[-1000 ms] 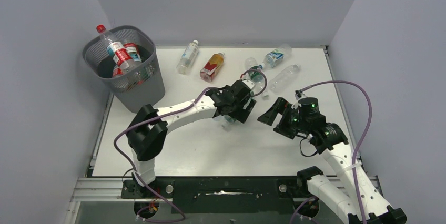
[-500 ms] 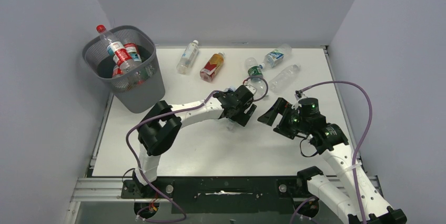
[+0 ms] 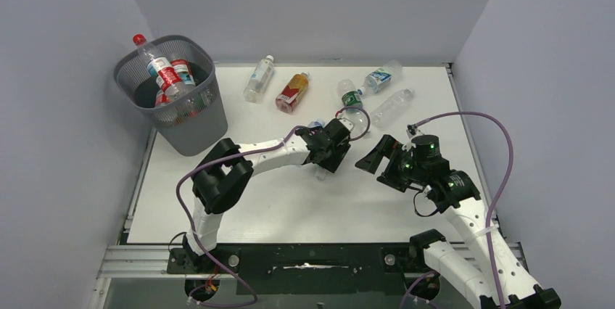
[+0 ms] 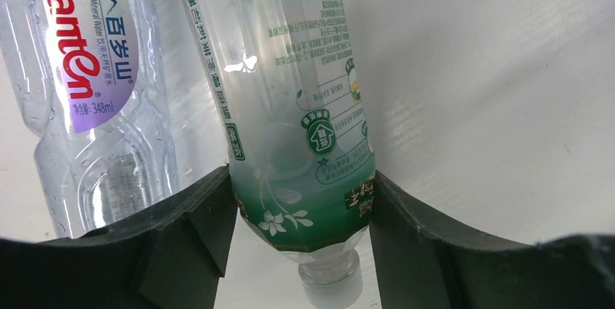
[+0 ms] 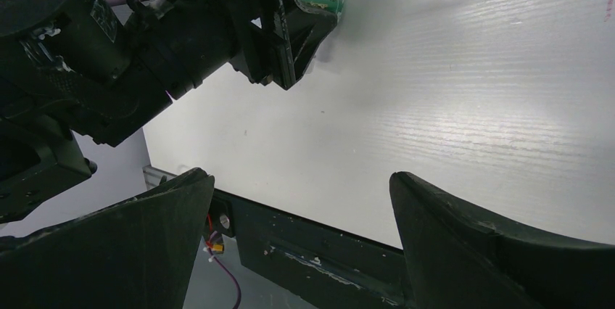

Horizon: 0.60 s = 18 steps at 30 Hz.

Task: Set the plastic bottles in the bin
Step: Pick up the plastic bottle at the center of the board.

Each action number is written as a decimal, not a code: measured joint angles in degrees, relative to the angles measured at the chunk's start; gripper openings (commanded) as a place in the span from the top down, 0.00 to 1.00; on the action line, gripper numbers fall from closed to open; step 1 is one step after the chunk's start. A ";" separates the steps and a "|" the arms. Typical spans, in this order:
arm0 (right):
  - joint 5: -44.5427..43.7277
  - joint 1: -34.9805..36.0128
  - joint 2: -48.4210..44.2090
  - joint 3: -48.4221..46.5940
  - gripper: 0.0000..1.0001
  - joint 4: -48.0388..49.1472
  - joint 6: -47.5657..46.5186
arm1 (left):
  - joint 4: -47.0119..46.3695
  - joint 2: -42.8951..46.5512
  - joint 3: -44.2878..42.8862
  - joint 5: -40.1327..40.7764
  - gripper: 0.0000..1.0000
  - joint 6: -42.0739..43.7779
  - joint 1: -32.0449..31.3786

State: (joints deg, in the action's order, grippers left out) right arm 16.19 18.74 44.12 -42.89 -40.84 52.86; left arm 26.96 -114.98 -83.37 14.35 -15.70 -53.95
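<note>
Mid-worktop: left gripper [image 4: 301,187] clamped on a green-labelled bottle [image 4: 290,91] low on its shoulder, cap end toward the camera, both fingers pressed to its sides. Cannot tell whether it is lifted or resting on the worktop [image 3: 275,207]. A Ganten water bottle [image 4: 87,84] lies just beside it, outside the grip and a narrow gap away from it. Right gripper [image 5: 299,177] spread wide and holding nothing, hanging near the left one and facing it. Bin [image 3: 190,129] stands at the far left corner, well apart from the clamped bottle; it holds several bottles, and a red-capped bottle [image 3: 156,62] leans out over the rim. Left on the worktop along the far edge are a white-capped clear bottle [image 3: 259,78], an amber bottle [image 3: 292,92], a green-banded bottle [image 3: 351,96], a blue-labelled bottle [image 3: 381,77] and a plain clear bottle [image 3: 392,107]. Judgement: task partly done, with a share binned and seven outside — one in hand, six loose. Step in hand looks like the grasp of the green-labelled bottle.
</note>
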 measured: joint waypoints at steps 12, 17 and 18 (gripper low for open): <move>0.00 0.00 0.00 0.07 0.02 0.04 0.02 | 5.95 5.09 -1.95 0.42 0.49 0.07 0.20; 0.00 0.00 0.00 0.07 0.02 0.02 0.02 | 8.48 10.73 -6.19 0.52 0.49 0.13 1.16; 0.00 0.00 0.00 0.07 0.02 0.02 0.04 | 8.94 11.80 -7.17 0.57 0.49 0.22 1.55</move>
State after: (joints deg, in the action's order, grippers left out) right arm 16.19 18.74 44.12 -42.83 -40.82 52.90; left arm 35.90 -103.18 -90.54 14.92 -15.49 -52.40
